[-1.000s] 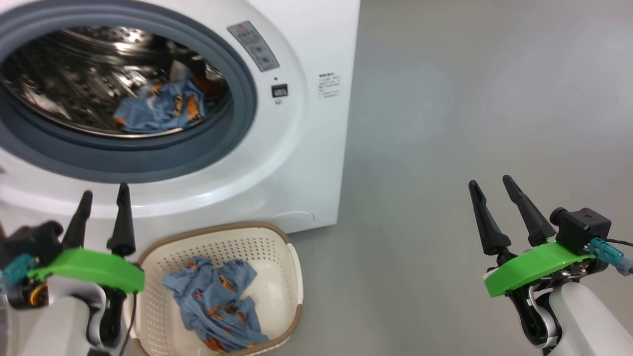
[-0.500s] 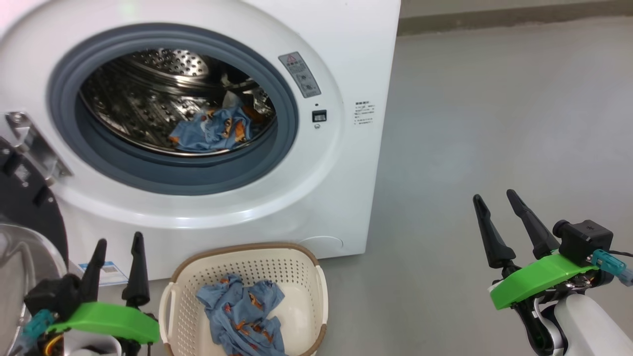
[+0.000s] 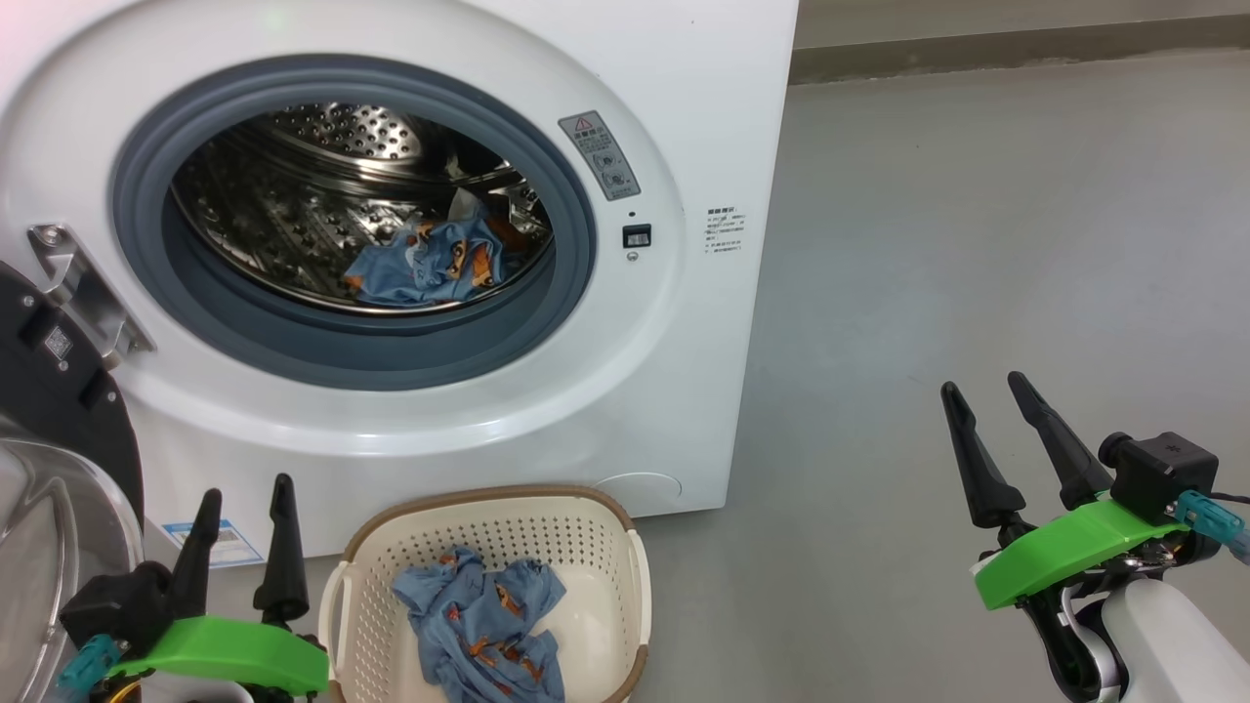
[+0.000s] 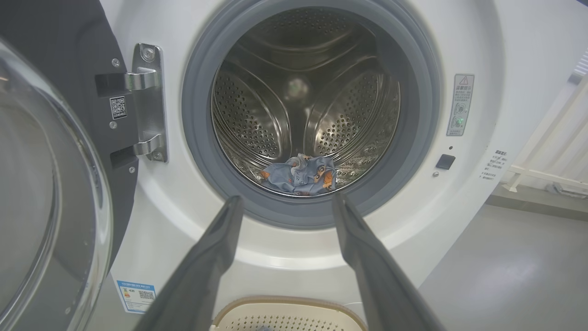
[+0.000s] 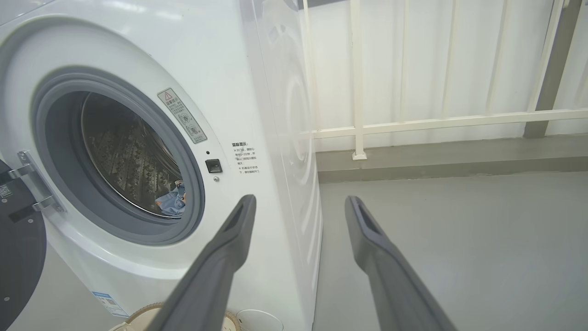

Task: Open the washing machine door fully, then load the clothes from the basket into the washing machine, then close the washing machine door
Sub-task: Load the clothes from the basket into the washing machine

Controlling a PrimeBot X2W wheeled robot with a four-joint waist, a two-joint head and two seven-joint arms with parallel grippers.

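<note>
Blue printed clothes: one bundle lay in the basket before the washing machine, another in the drum. Washing machine door stood wide. Head view had drawn back; items unmoved. Left gripper, right gripper: spread, empty. Loading unfinished.

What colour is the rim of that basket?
The rim of the basket is brown, clearest in the head view.
</note>
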